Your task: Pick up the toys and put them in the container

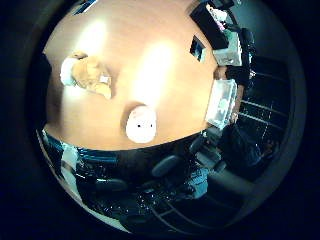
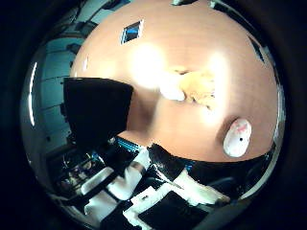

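Table (image 1: 165,65): a wide wooden top with bright light patches on it; both palm views look down on it from well above.
Tan toy (image 1: 90,75): a soft plush with a white end, lying on the table, well apart from the white toy.
White toy (image 1: 141,124): an egg-shaped plush with pink marks, lying near the table's edge.
Bin (image 2: 96,112): a black box standing at the table's edge, seen in the thumb side view, well apart from both toys; its inside cannot be made out.
Clear tub (image 1: 221,102): a pale see-through box at another edge of the table, away from the toys.
Grey box (image 1: 227,52): stands on the table near the clear tub.
Hand (image 2: 139,187): white and black parts show at the rim of the thumb side view, off the table side; whether the fingers are spread or curled cannot be told. Nothing shows held in it.
Toys and hand: both toys lie on the table, apart from the hand and outside the bin.
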You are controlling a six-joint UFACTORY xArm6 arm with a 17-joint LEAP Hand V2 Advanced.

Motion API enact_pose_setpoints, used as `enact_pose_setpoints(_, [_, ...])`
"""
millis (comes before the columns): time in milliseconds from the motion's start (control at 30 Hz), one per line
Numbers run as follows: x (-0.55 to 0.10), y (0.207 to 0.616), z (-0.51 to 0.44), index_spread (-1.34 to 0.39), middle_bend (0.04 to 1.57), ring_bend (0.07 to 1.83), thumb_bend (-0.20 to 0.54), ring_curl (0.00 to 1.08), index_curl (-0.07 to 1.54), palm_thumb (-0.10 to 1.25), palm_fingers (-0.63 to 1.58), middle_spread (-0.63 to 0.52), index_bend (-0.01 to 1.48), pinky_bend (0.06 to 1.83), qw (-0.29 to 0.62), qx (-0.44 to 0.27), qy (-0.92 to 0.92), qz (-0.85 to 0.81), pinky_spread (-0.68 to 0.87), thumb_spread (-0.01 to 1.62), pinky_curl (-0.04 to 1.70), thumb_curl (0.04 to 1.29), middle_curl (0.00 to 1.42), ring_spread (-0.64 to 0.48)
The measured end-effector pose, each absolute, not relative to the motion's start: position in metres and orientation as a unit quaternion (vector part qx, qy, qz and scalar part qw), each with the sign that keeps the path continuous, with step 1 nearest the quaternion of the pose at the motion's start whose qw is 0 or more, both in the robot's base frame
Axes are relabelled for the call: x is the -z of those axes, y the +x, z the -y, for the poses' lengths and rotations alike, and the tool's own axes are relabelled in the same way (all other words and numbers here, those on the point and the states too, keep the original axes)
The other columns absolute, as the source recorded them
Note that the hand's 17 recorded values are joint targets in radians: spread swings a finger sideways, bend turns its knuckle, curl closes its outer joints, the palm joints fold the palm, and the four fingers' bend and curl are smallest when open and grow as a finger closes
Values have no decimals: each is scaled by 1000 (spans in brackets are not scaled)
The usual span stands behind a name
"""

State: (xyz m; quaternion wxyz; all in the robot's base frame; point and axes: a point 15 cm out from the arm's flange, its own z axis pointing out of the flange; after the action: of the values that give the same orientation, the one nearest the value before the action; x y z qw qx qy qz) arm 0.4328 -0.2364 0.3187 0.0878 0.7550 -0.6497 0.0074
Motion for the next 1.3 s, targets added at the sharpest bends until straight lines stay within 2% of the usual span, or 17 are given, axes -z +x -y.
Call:
enact_pose_setpoints(367, [-241, 452, 246, -312, 198, 236, -22, 261, 269, 483, 90, 39, 158, 347, 96, 31, 746, 658, 374, 1048, 304, 269, 322, 192])
enact_pose_setpoints(533, [-209, 434, 243, -308, 196, 241, -23, 263, 269, 487, 95, 39, 158, 335, 94, 63, 739, 664, 373, 1050, 308, 272, 326, 193])
enact_pose_setpoints(967, [-155, 420, 229, -283, 205, 255, -22, 265, 277, 520, 191, 12, 166, 279, 87, 73, 741, 661, 374, 1060, 302, 278, 333, 184])
enact_pose_setpoints(1067, [-153, 417, 227, -261, 250, 313, -20, 272, 276, 544, 327, -40, 160, 277, 87, 74, 742, 661, 369, 1052, 298, 283, 349, 119])
enact_pose_setpoints(1100, [-152, 416, 227, -264, 275, 339, -18, 276, 278, 557, 395, -66, 171, 275, 87, 74, 742, 661, 358, 1053, 294, 285, 357, 76])
enact_pose_setpoints(1133, [-152, 415, 226, -282, 330, 397, -3, 283, 289, 608, 555, -115, 198, 257, 87, 75, 742, 661, 309, 1059, 280, 298, 375, -3])
enact_pose_setpoints(1200, [-152, 415, 226, -323, 416, 537, 4, 321, 316, 697, 783, -191, 203, 241, 88, 75, 742, 660, 175, 1058, 260, 320, 413, -141])
enact_pose_setpoints(1267, [-152, 415, 225, -366, 471, 660, -6, 368, 339, 764, 1039, -257, 195, 382, 89, 76, 743, 659, -37, 1049, 277, 346, 455, -246])
enact_pose_setpoints(1300, [-151, 416, 223, -388, 535, 743, -7, 416, 381, 798, 1214, -284, 242, 518, 89, 76, 744, 657, -156, 1040, 329, 362, 496, -275])
